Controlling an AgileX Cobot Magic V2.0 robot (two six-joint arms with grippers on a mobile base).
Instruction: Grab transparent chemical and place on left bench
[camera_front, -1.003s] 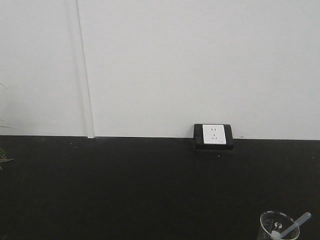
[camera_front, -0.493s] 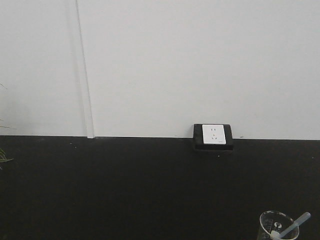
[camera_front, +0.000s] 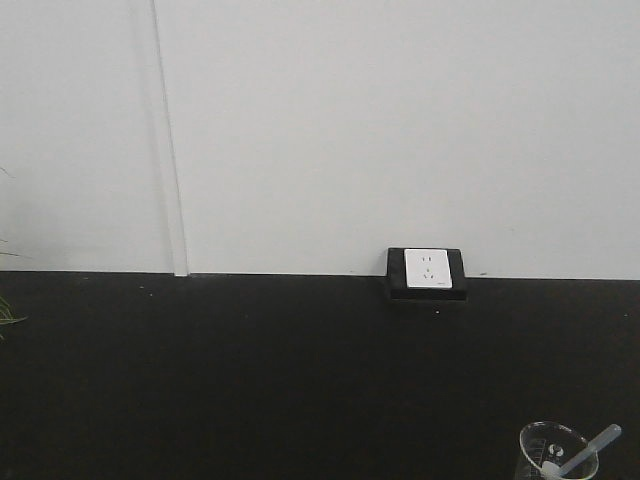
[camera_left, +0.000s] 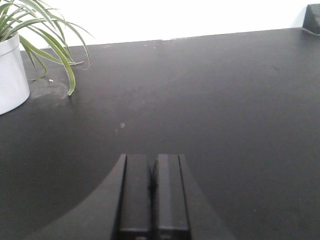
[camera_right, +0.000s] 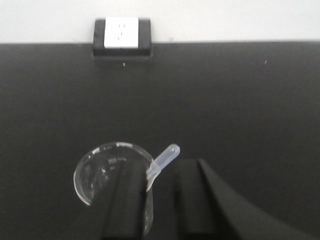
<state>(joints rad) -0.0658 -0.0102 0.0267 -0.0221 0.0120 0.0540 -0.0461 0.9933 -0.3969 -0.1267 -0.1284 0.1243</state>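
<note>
Logging: I see black bench (camera_front: 250, 380).
Beaker (camera_right: 97, 172): lower left of right wrist view, pipette (camera_right: 165, 157) inside, standing on bench.
Right gripper (camera_right: 160, 165): parted, one finger overlapping beaker.
Left gripper (camera_left: 152, 157): fingers pressed together.

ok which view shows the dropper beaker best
Right wrist view: the dropper beaker shows its rim and scale marks. The front view crops it at the bottom edge; the left wrist view misses it.

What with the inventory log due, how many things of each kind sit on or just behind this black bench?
Glass beaker: 1
Plastic pipette: 1
Potted plant: 1
Wall socket: 1
Total: 4
</note>
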